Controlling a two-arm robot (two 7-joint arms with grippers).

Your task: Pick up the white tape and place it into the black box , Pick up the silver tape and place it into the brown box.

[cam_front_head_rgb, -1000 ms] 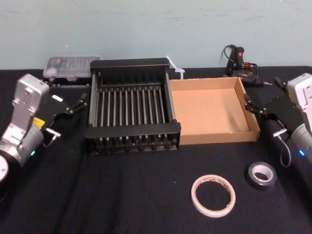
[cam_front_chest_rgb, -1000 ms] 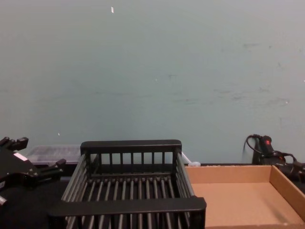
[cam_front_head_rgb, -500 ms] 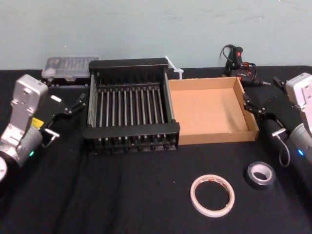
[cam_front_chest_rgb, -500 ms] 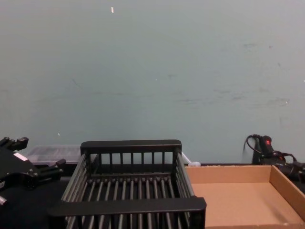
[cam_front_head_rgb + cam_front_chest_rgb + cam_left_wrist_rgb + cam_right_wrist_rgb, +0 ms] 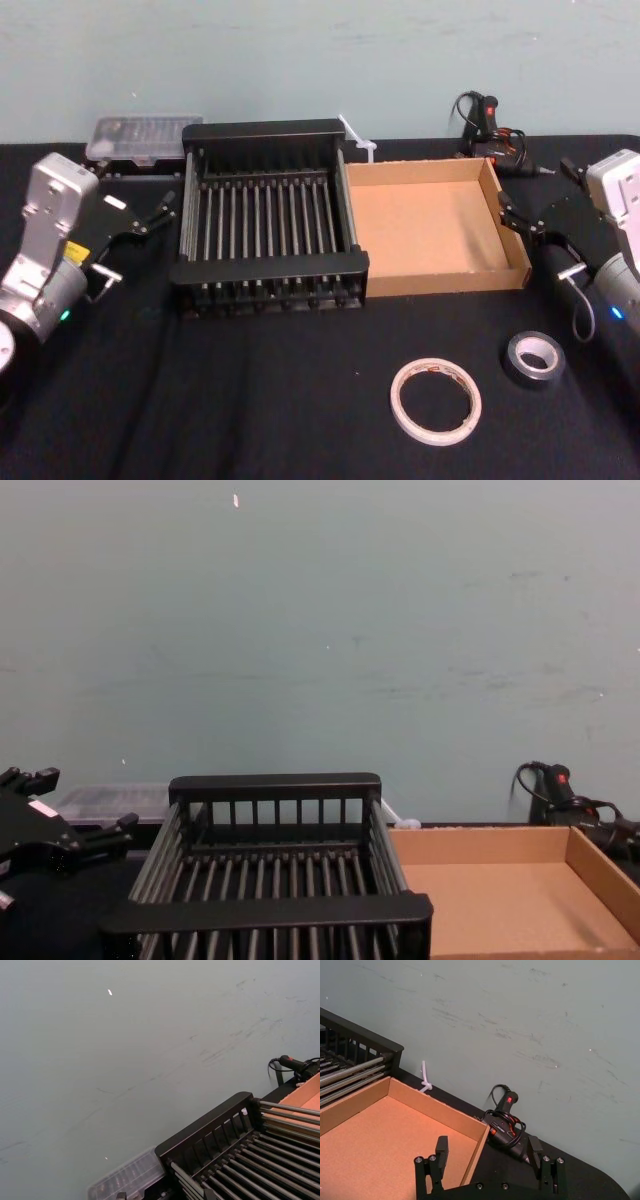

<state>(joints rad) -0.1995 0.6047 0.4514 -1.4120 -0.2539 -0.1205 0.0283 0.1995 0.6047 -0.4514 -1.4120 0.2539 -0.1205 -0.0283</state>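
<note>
Counter (image 5: pixel 250 420): black cloth, takes up most of the head view under a pale green wall.

Black box (image 5: pixel 268 272): centre of the head view, slightly left, with nothing in it. It's lower centre in the chest view (image 5: pixel 275 912) and bottom right in the left wrist view (image 5: pixel 210 1130).

Brown box (image 5: pixel 430 230): touching the black box's right side, floor bare. It's lower right in the chest view (image 5: pixel 500 905) and lower left in the right wrist view (image 5: pixel 370 1145).

Left gripper (image 5: pixel 158 212): left of frame, just beside the black box's left wall, above the counter. Fingers are spread and hold nothing. Same in the chest view, lower left (image 5: pixel 80 805).

Right gripper (image 5: pixel 537 190): right of frame, just beside the brown box's right wall. The right wrist view (image 5: pixel 487 1152) has its fingers wide apart and empty, one finger (image 5: pixel 440 1152) over the box's inside corner.

Clear plastic case (image 5: pixel 145 135): upper left, behind the black box's back-left corner.

White tape (image 5: pixel 437 437): flat on the counter, lower centre-right, well in front of the brown box.

Silver tape (image 5: pixel 520 372): flat, near the white tape, to its right and slightly higher in frame, not touching it.

Black corded tool (image 5: pixel 485 115): upper right, behind the brown box, red switch visible (image 5: pixel 507 1110).

White zip tie (image 5: pixel 357 137): behind the seam between the two boxes.
</note>
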